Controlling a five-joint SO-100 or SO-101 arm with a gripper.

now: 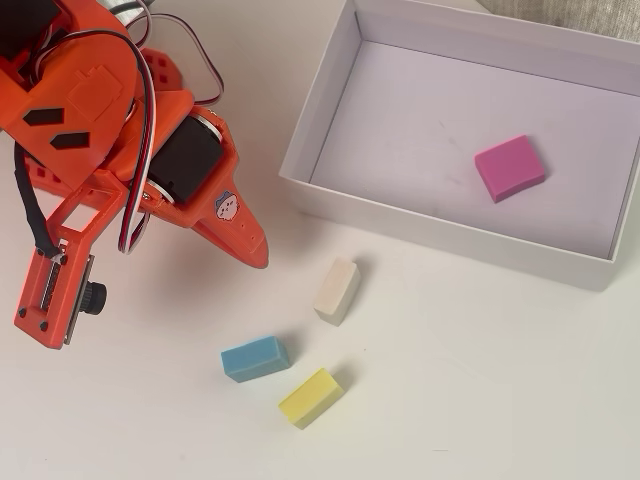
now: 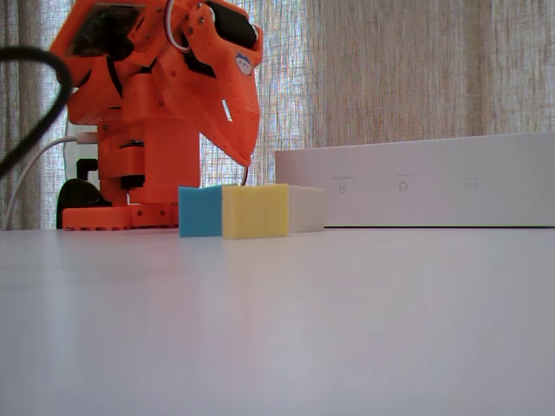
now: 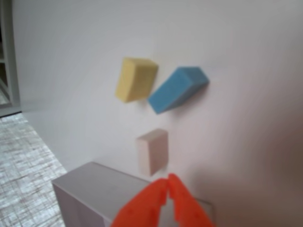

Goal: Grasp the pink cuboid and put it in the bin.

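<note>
The pink cuboid (image 1: 510, 167) lies flat on the floor of the bin (image 1: 330, 100), toward its right side in the overhead view. In the fixed view only the bin's white outer wall (image 2: 416, 186) shows, and the cuboid is hidden behind it. My orange gripper (image 1: 255, 252) is outside the bin, left of its near left corner, above the table. Its fingers meet at the tips with nothing between them, as the wrist view shows (image 3: 168, 179). In the fixed view the gripper's tip (image 2: 249, 161) hangs above the blocks.
Three loose blocks lie on the white table in front of the bin: cream (image 1: 337, 290), blue (image 1: 255, 358) and yellow (image 1: 311, 397). The wrist view shows the same three (image 3: 152, 151), (image 3: 178, 89), (image 3: 136, 79). The arm's base (image 2: 139, 173) stands at the left.
</note>
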